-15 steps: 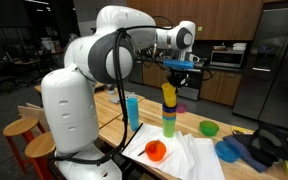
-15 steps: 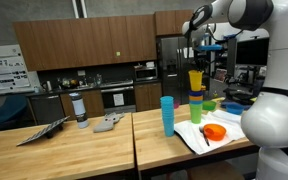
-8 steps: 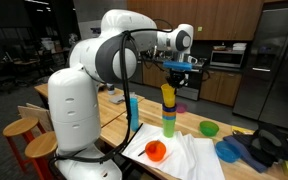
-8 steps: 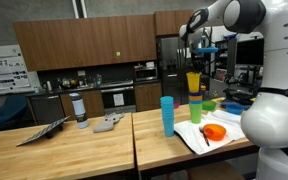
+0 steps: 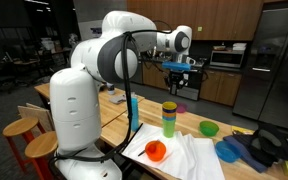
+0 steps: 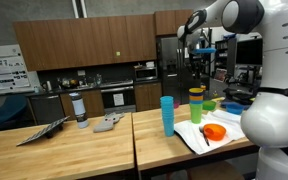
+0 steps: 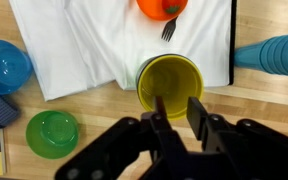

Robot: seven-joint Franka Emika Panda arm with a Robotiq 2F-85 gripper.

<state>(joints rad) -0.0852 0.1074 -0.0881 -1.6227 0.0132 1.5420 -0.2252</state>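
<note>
A stack of coloured cups (image 5: 170, 120) (image 6: 196, 106) stands on the wooden table by the white cloth (image 5: 189, 158), with a yellow cup (image 7: 170, 84) on top. My gripper (image 5: 176, 79) (image 6: 197, 58) hangs a short way above the stack, clear of it. In the wrist view the gripper (image 7: 177, 112) looks straight down into the yellow cup's mouth. Its fingers (image 7: 196, 110) stand slightly apart with nothing between them, so it is open.
An orange bowl (image 7: 162, 7) and a fork (image 7: 169, 28) lie on the cloth (image 7: 84, 45). A tall stack of blue cups (image 5: 132, 108) (image 6: 167, 115) stands beside the stack. A green bowl (image 7: 52, 133) (image 5: 210, 128) and a blue bowl (image 7: 4, 65) sit on the wood.
The yellow cup, held just above the stack before, now sits down on the stack. The jaws have parted and let it go.
</note>
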